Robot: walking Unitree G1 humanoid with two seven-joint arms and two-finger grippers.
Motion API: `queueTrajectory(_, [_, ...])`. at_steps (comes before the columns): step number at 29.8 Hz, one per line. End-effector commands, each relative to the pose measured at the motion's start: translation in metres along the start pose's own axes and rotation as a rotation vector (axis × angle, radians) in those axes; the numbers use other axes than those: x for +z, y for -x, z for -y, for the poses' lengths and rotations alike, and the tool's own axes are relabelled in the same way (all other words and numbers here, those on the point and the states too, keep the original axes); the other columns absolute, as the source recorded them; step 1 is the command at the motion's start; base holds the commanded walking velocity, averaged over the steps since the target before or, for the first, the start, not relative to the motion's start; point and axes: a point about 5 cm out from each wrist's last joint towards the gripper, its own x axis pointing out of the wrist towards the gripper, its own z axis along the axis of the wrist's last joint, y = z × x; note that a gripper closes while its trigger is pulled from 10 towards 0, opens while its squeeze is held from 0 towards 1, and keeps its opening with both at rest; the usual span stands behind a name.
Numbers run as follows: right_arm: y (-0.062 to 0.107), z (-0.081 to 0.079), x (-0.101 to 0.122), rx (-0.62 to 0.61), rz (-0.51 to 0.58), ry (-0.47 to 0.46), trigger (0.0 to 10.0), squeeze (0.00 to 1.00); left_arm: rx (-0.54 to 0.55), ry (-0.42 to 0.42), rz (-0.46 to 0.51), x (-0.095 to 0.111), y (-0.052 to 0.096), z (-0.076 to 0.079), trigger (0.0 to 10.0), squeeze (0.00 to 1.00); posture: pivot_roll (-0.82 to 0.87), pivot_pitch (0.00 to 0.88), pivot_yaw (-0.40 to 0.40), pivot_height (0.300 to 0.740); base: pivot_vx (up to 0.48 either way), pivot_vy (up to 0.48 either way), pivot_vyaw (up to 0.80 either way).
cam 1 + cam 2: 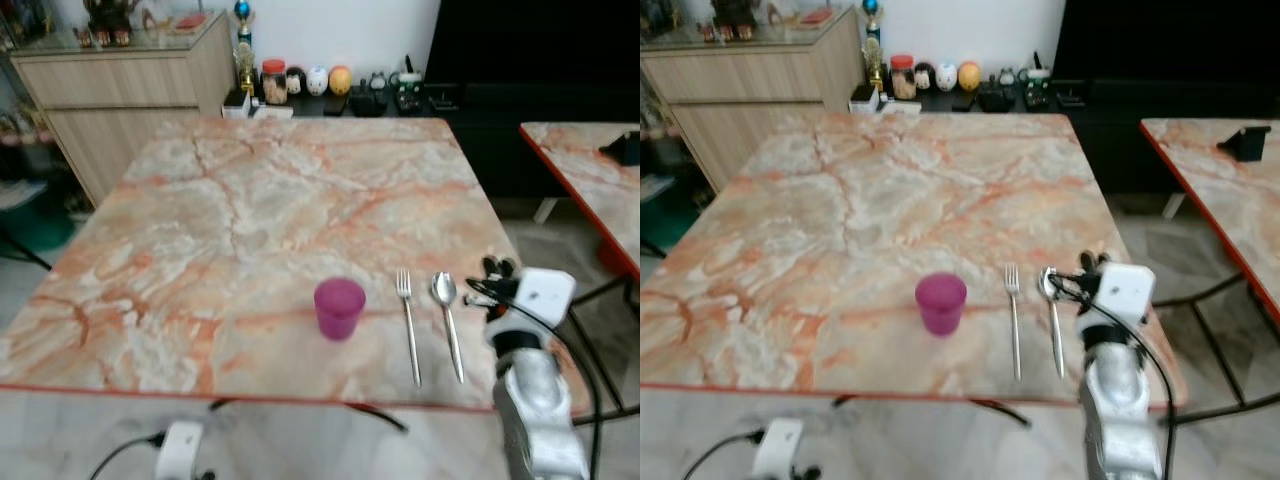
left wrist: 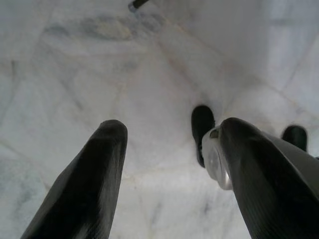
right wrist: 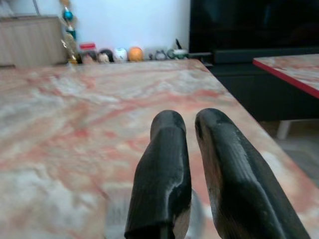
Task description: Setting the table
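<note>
A purple cup [image 1: 339, 307] stands upright near the front edge of the marble table [image 1: 250, 200]. To its right a fork [image 1: 409, 330] and a spoon [image 1: 448, 320] lie side by side, handles toward me. My right gripper [image 1: 490, 272] hovers well above the table, to the right of the spoon's bowl; its two black fingers [image 3: 167, 149] are pressed nearly together with nothing between them. My left gripper [image 2: 172, 129] hangs below the table over the pale floor, fingers spread wide and empty.
A second marble table [image 1: 590, 170] with a red rim stands to the right, a black object [image 1: 625, 148] on it. A wooden cabinet [image 1: 120, 90] is at the back left. Jars and small figures [image 1: 310, 82] line a low shelf behind the table.
</note>
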Motion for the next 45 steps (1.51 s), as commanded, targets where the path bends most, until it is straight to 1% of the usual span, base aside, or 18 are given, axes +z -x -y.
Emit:
queueTrajectory(1, [0.003,0.009,-0.003,-0.031,-0.015,0.007,10.0,0.0,-0.012,-0.008,-0.008,-0.002,0.0,0.004,10.0,0.0,-0.02,0.0,0.002,0.74,0.0,0.0,0.0])
queueTrajectory(7, [0.025,0.01,-0.016,-0.056,-0.091,-0.024,10.0,0.0,-0.014,-0.022,-0.014,-0.004,0.0,0.003,10.0,0.0,-0.02,0.0,0.004,0.74,0.0,0.0,0.0])
queueTrajectory(8, [0.031,0.008,-0.018,-0.045,-0.106,-0.03,10.0,0.32,-0.015,-0.025,-0.015,-0.004,0.0,0.003,10.0,0.0,-0.03,0.0,0.005,0.74,0.0,0.0,0.0])
queueTrajectory(9, [0.031,0.008,-0.018,-0.045,-0.106,-0.03,10.0,0.32,-0.015,-0.025,-0.015,-0.004,0.0,0.003,10.0,0.0,-0.03,0.0,0.005,0.74,0.0,0.0,0.0])
queueTrajectory(10, [0.033,0.007,-0.02,-0.043,-0.125,-0.031,10.0,1.0,-0.015,-0.026,-0.016,-0.004,0.0,0.003,10.0,0.0,-0.03,0.0,0.006,0.74,0.0,0.0,0.0])
queueTrajectory(16, [0.032,0.008,-0.026,-0.076,-0.201,-0.077,10.0,1.0,-0.021,-0.034,-0.017,-0.004,0.0,0.003,10.0,0.0,-0.03,0.0,0.006,0.74,0.0,0.0,0.0])
queueTrajectory(17, [0.028,0.007,-0.026,-0.077,-0.225,-0.079,10.0,0.8,-0.023,-0.036,-0.017,-0.004,0.0,0.004,10.0,0.0,-0.03,0.0,0.006,0.74,0.0,0.0,0.0])
queueTrajectory(18, [0.026,0.007,-0.026,-0.077,-0.234,-0.07,10.0,0.66,-0.023,-0.036,-0.017,-0.004,0.0,0.004,10.0,0.0,-0.03,0.0,0.005,0.74,0.0,0.0,0.0])
queueTrajectory(19, [0.025,0.007,-0.026,-0.078,-0.238,-0.064,10.0,0.02,-0.024,-0.037,-0.017,-0.004,0.0,0.004,10.0,0.0,-0.03,0.0,0.005,0.74,0.0,0.0,0.0])
queueTrajectory(20, [0.018,0.003,-0.022,-0.044,-0.239,-0.063,10.0,0.07,-0.024,-0.037,-0.016,-0.004,0.0,0.004,10.0,0.0,-0.03,0.0,0.003,0.74,0.0,0.0,0.0])
queueTrajectory(24, [0.007,-0.002,-0.018,-0.021,-0.233,-0.054,10.0,0.11,-0.025,-0.035,-0.014,-0.004,0.0,0.004,10.0,0.0,-0.02,0.0,0.0,0.74,0.0,0.0,0.0])
queueTrajectory(25, [0.004,-0.003,-0.019,-0.024,-0.25,-0.055,10.0,1.0,-0.026,-0.036,-0.014,-0.004,0.0,0.005,10.0,0.0,-0.02,0.0,0.0,0.74,0.0,0.0,0.0])
queueTrajectory(27, [-0.002,-0.006,-0.024,-0.021,-0.308,-0.067,10.0,1.0,-0.028,-0.036,-0.013,-0.004,0.0,0.005,10.0,0.0,-0.02,0.0,0.0,0.74,0.0,0.0,0.0])
queueTrajectory(35, [-0.022,-0.016,-0.021,0.015,-0.348,-0.057,10.0,1.0,-0.029,-0.035,-0.013,-0.004,0.0,0.005,10.0,0.0,-0.01,0.0,-0.002,0.74,0.0,0.0,0.0])
queueTrajectory(36, [-0.023,-0.017,-0.022,0.014,-0.36,-0.061,10.0,0.52,-0.03,-0.035,-0.012,-0.004,0.0,0.005,10.0,0.0,-0.01,0.0,-0.004,0.74,0.0,0.0,0.0])
queueTrajectory(38, [-0.024,-0.019,-0.022,0.017,-0.373,-0.067,10.0,0.52,-0.031,-0.034,-0.012,-0.004,0.0,0.005,10.0,0.0,-0.01,0.0,-0.004,0.74,0.0,0.0,0.0])
queueTrajectory(39, [-0.024,-0.018,-0.024,0.0,-0.392,-0.068,10.0,0.0,-0.03,-0.033,-0.011,-0.004,0.0,0.005,10.0,0.0,-0.01,0.0,-0.004,0.74,0.0,0.0,0.0])
queueTrajectory(45, [-0.019,-0.014,-0.034,-0.03,-0.455,-0.07,10.0,0.0,-0.033,-0.032,-0.011,-0.004,0.0,0.005,10.0,0.0,-0.01,0.0,-0.004,0.74,0.0,0.0,0.0])
